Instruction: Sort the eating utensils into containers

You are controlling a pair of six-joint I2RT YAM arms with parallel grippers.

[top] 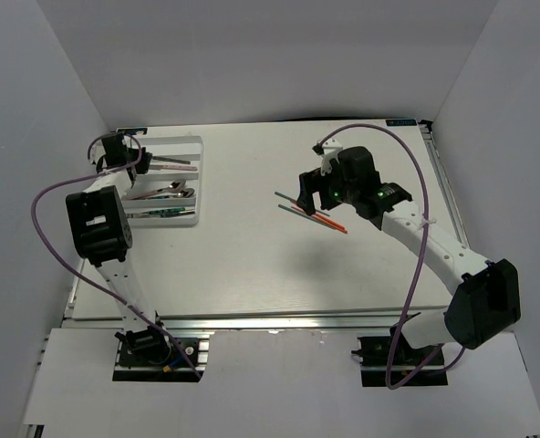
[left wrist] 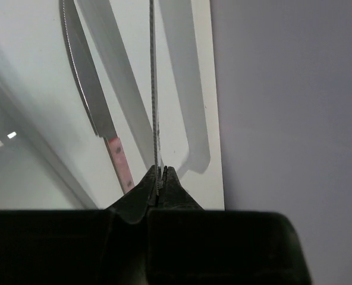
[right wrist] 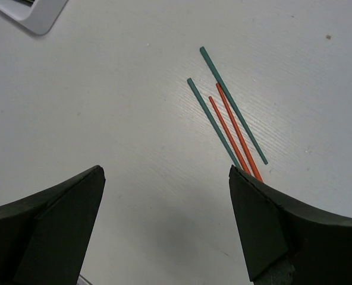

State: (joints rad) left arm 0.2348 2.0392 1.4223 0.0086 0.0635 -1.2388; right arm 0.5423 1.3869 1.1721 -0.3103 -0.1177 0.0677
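Note:
The white cutlery tray [top: 195,146] lies at the back left. My left gripper [top: 124,157] is over its left end, shut on a thin silver knife [left wrist: 154,89] seen edge-on, its serrated blade pointing away over a slot. A second knife [left wrist: 84,71] with a pink handle [left wrist: 121,163] lies in the slot beside it. Other utensils [top: 167,192] lie in the nearer slots. Two green and two red chopsticks [top: 314,215] lie together on the table. My right gripper [top: 305,195] hovers open well above them; in the right wrist view they [right wrist: 229,113] run under its right finger [right wrist: 265,219].
The tray's corner [right wrist: 36,15] shows at the top left of the right wrist view. White walls enclose the table on the left, back and right. The grey wall [left wrist: 289,101] is close beside the tray in the left wrist view.

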